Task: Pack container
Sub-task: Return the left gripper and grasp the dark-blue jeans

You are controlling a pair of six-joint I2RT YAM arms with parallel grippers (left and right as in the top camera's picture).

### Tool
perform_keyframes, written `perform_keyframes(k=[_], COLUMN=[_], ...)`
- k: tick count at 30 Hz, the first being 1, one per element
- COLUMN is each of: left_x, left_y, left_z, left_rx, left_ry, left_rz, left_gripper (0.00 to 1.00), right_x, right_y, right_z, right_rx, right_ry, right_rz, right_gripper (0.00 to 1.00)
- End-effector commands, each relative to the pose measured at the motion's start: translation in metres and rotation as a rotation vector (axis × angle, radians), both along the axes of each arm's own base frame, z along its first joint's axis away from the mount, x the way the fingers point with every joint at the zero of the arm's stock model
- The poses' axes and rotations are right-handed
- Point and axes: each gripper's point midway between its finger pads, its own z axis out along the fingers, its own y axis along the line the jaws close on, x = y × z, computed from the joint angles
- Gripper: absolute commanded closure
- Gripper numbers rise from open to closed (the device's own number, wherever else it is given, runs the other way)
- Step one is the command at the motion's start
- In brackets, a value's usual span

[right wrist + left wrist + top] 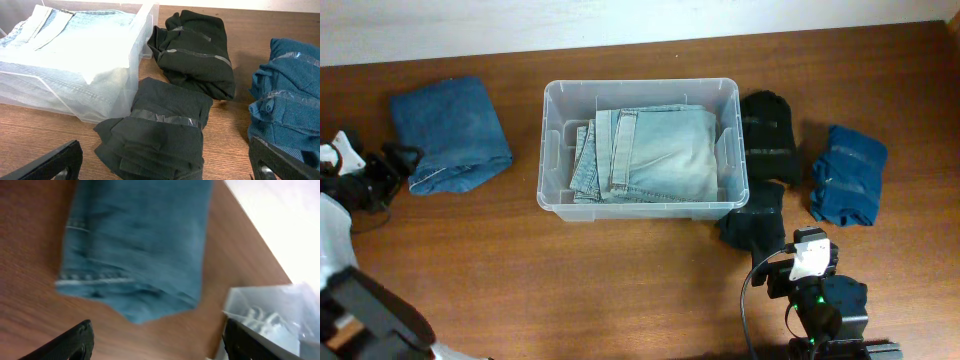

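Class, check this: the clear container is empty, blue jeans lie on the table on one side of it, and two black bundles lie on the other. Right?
No. The container is not empty: the overhead view shows folded pale jeans in it. The rest holds: blue jeans lie on the table on one side, two black bundles on the other.

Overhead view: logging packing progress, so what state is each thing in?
Container: lidless, holding folded light jeans.
Blue jeans: folded, outside the container.
Far black bundle: banded, outside.
Near black bundle: banded, outside.
Teal garment: folded, banded, outside.
Left pincer: open, empty.
Right pincer: open, empty.
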Motion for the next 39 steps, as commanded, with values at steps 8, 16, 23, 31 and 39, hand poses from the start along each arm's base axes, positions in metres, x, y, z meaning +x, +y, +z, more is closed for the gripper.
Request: perform_keyframes(k=[8,16,23,31,39], left_x=[0.008,0.032,0.049,0.049,0.049], left_y=[0.031,0.015,0.019,0.031,0.031], left_z=[-0.081,-0.107,-0.105,-0.111,-0.123], left_rx=[-0.194,-0.202,-0.179,-0.265,-0.265], left_ry=[-0.027,-0.079,-0.109,-0.025,0.007], left_rz=[0.009,-0.059,-0.02,0.165,0.196], left_gripper=[0.16,0.15,0.15,0.15,0.34], right_x=[0.0,0.0,0.0,0.0,0.0], right_y=[0.0,0.0,0.0,0.0,0.0], right_z=[-0.001,-0.001,-0.001,-0.001,-0.001], right_rx=[-0.004,-0.004,-0.004,-0.004,-0.004], right_ry=[-0.003,-0.003,-0.003,-0.004,-0.004], right_rz=[0.001,0.001,0.001,0.001,0.001], right_gripper=[0.01,0.02,0.02,0.01,0.02])
